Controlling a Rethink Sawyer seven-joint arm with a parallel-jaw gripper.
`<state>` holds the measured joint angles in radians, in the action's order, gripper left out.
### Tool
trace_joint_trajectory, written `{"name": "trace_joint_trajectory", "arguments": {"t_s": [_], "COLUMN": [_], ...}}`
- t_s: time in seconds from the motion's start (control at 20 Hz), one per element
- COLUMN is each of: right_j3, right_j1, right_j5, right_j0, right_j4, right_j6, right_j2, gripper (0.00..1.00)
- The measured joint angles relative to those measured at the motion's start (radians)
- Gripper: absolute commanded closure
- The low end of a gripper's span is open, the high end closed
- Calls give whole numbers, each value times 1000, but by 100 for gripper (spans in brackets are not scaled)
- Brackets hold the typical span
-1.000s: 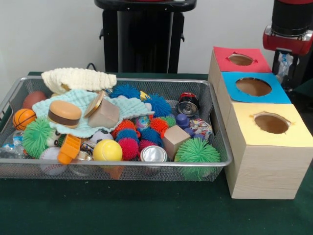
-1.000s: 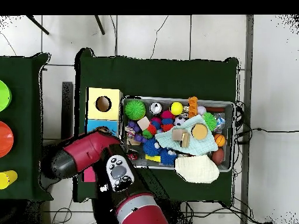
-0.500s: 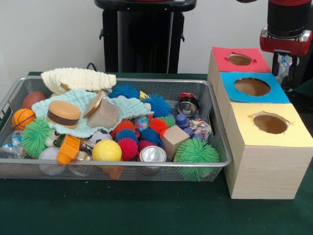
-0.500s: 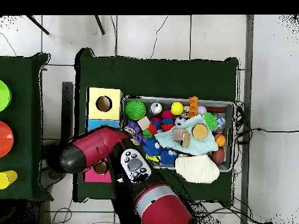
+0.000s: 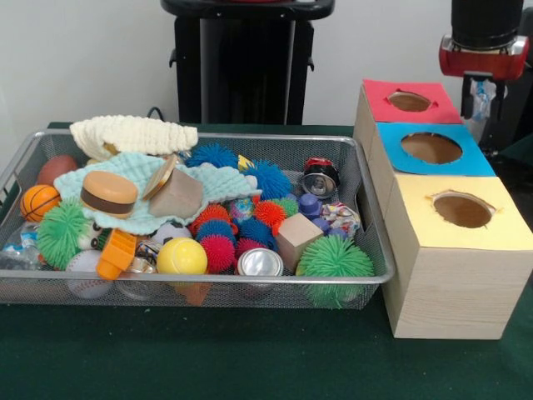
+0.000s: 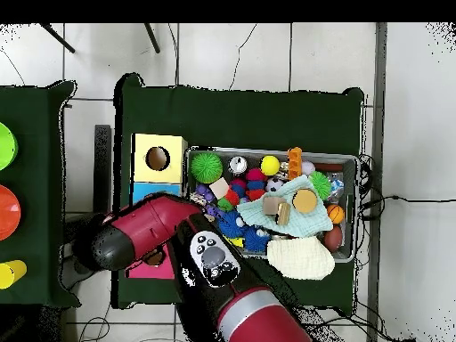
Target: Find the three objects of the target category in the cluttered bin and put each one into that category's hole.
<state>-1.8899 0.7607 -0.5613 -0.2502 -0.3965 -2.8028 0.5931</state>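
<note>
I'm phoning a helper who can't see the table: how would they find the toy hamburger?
Look in the wire basket beside the row of wooden boxes, at the end farthest from them. There a pale green cloth is draped over the pile, and the toy hamburger lies on it: tan bun, dark brown middle, smooth among spiky balls.

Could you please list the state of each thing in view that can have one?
Wire bin: upright, heaped with clutter.
Red hole: open, nothing seen in it.
Blue hole: open, nothing seen in it.
Yellow hole: open, nothing seen in it.
Silver can: standing on end.
Green cloth: spread over toys.
Burger toy: lying on the cloth.
Arm: raised behind the boxes.
</note>
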Motion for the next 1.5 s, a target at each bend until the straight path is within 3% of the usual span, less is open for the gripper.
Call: {"name": "trace_joint_trajectory", "arguments": {"t_s": [0.4,0.65,1.1,1.5], "right_j3": [-36,-36,-34,-68], "right_j1": [147,194,190,167], "right_j5": [-123,-178,-186,-172], "right_j0": [-12,5,44,-63], "right_j4": [44,61,61,50], "right_j6": [0,0,0,0], "right_j2": [17,26,36,79], "gripper": [100,100,100,100]}}
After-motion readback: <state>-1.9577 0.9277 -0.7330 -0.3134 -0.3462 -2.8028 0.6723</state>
